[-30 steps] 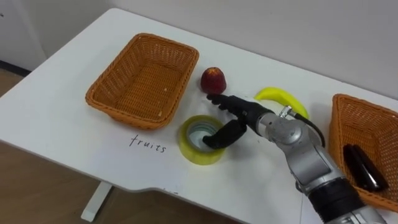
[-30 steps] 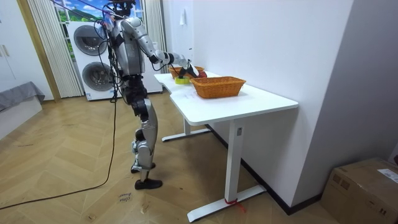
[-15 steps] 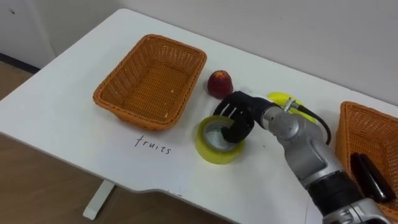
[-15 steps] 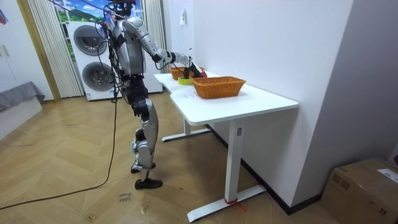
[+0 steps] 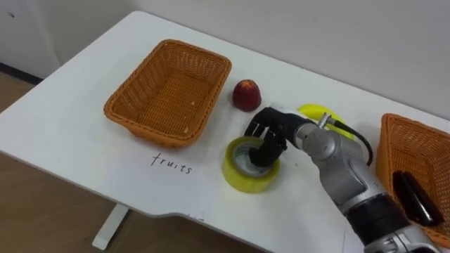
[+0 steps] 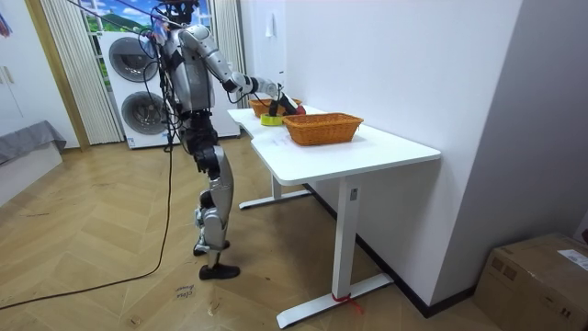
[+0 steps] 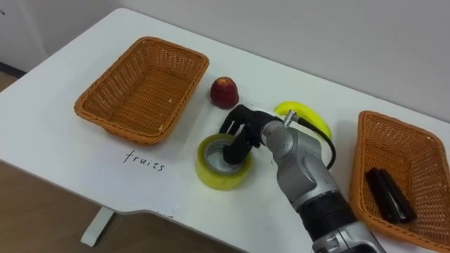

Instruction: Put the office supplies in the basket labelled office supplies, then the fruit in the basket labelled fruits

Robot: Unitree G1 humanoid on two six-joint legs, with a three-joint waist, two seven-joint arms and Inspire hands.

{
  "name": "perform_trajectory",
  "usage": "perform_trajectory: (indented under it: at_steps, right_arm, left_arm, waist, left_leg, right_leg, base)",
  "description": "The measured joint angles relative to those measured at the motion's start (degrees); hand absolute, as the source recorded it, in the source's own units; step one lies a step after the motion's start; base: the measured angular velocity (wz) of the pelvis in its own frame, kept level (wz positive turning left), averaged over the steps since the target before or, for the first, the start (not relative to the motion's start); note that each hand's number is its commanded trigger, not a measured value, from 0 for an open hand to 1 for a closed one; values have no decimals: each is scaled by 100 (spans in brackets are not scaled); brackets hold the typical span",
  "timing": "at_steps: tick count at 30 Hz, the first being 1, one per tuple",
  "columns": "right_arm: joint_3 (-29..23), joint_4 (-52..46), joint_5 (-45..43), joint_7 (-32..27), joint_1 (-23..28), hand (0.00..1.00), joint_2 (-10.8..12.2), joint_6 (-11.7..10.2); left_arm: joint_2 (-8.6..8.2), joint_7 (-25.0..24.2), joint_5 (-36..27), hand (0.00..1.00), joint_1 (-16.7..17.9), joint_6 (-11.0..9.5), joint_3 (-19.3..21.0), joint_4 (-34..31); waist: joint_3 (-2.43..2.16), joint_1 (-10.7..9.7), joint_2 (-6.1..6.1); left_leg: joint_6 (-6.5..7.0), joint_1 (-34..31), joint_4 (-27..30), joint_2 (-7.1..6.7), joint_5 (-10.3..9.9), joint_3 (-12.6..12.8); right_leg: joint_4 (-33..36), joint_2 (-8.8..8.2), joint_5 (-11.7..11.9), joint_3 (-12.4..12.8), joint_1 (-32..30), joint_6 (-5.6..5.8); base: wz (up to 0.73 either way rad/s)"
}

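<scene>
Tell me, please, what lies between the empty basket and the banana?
The left eye view shows the red apple there, by the empty basket. The right hand, curled over the yellow tape roll, sits nearer the robot.

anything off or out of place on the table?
Nothing spilled or damaged. The apple and banana lie unsorted outside the empty fruits basket; the right hand curls its fingers into the yellow tape roll.

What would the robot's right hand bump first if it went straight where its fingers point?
Probably the inside of the yellow tape roll; the right hand points down into its hole. Depth is unclear.
</scene>
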Motion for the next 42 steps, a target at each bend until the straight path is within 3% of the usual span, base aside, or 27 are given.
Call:
perform_trajectory:
  at_steps: [12, 17, 20, 24, 30, 36, 42]
  right_arm:
    - [-103, -119, 305, -16, 83, 100, -60, -6]
    - [-393, -636, 266, 180, 460, 100, -90, -136]
    - [-454, -883, 325, 262, 609, 100, -142, -143]
    - [-590, -1475, 553, 311, 902, 100, -373, -177]
    - [-1369, -2162, 842, -37, 1102, 100, -430, -346]
    - [-1764, -2162, 1157, -539, 1102, 100, -462, -395]
    - [-1980, -2163, 1586, -716, 1102, 100, -496, -440]
  left_arm:
    - [6, 192, -254, 0, -14, -28, -58, 52]
    - [-26, 176, -248, 0, 12, -230, 67, 62]
    - [-28, 156, -284, 0, 27, -280, 71, 64]
    - [-32, 204, -287, 0, 99, -512, 74, 60]
    - [-104, 205, -295, 0, 252, -652, 291, 56]
    - [-121, 269, -499, 0, 282, -878, 295, 160]
    - [-104, 303, -494, 0, 369, -918, 295, 268]
  waist:
    - [15, -50, -31]
    - [55, -132, 29]
    - [56, -267, 80]
    - [23, -500, 118]
    - [-49, -742, 198]
    - [-55, -869, 192]
    - [-56, -982, 189]
  left_leg:
    - [2, 2, 39, -1, -1, 4]
    - [2, -15, 17, -1, -1, 12]
    - [2, -26, 10, -2, 0, 30]
    - [5, -25, 11, -1, 2, 53]
    - [7, 12, 5, 11, 5, 218]
    - [6, 60, 7, 26, 6, 331]
    - [6, 77, -40, 25, 4, 325]
  right_leg:
    - [3, 0, 0, 21, -6, 0]
    - [9, 1, 0, 97, -30, 0]
    - [5, 7, 0, 161, -43, 0]
    - [9, 10, 0, 200, -73, 0]
    - [18, 9, -1, 400, -134, 2]
    - [34, 13, -1, 508, -123, 2]
    - [127, 22, -2, 490, -134, 3]
  base:
    - [0]
    - [0]
    - [-1]
    - [-2]
    - [-15]
    - [-10]
    - [-1]
